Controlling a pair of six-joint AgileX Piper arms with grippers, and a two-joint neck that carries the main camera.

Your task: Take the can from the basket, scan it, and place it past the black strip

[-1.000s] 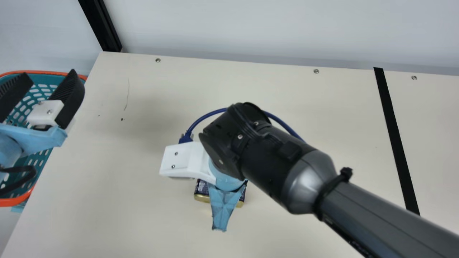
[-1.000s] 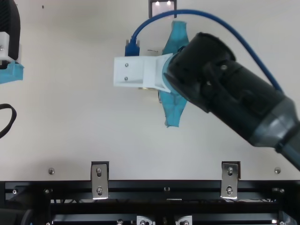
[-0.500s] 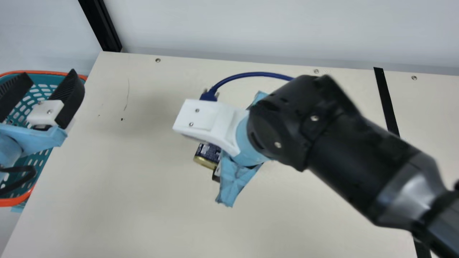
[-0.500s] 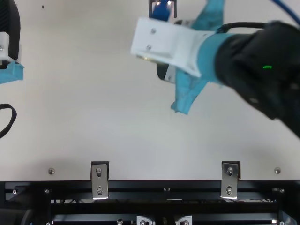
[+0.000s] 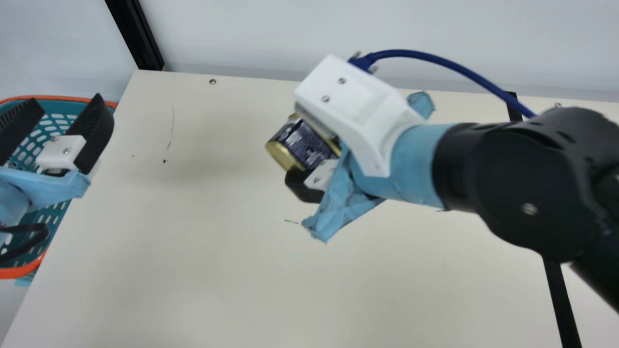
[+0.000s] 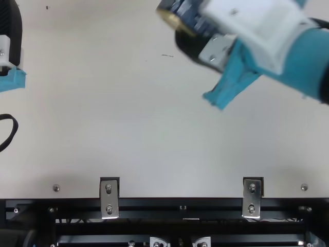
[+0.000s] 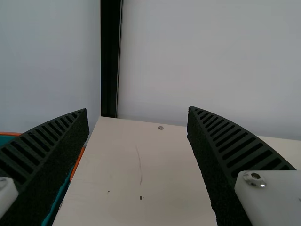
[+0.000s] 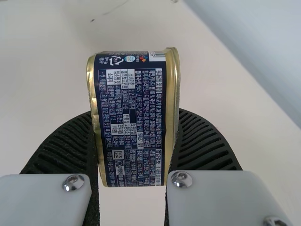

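My right gripper (image 5: pixel 304 186) is shut on the navy-and-gold can (image 5: pixel 302 142) near the middle of the main view, holding it tilted. In the right wrist view, the can (image 8: pixel 134 120) is clamped by its gold rims between both fingers of the right gripper (image 8: pixel 135 113), printed side facing the camera. My left gripper (image 5: pixel 66 99) stands open over the teal basket (image 5: pixel 64 97) at the main view's left; nothing is between the fingers of the left gripper (image 7: pixel 137 110) in its wrist view. The black strip (image 5: pixel 561 302) runs down the table's right side, partly behind my right arm.
The cream table (image 5: pixel 203 270) meets a pale wall at the back, with a black upright post (image 5: pixel 135 36) at its back left corner. A blue cable (image 5: pixel 435 58) arcs from my right wrist camera. Metal brackets (image 6: pixel 109 198) sit at the front edge.
My right gripper, still holding the can, has moved toward the back and rotated, bringing much more of the can into sight. The framed device at the top view's upper edge has become covered. Left arm unchanged.
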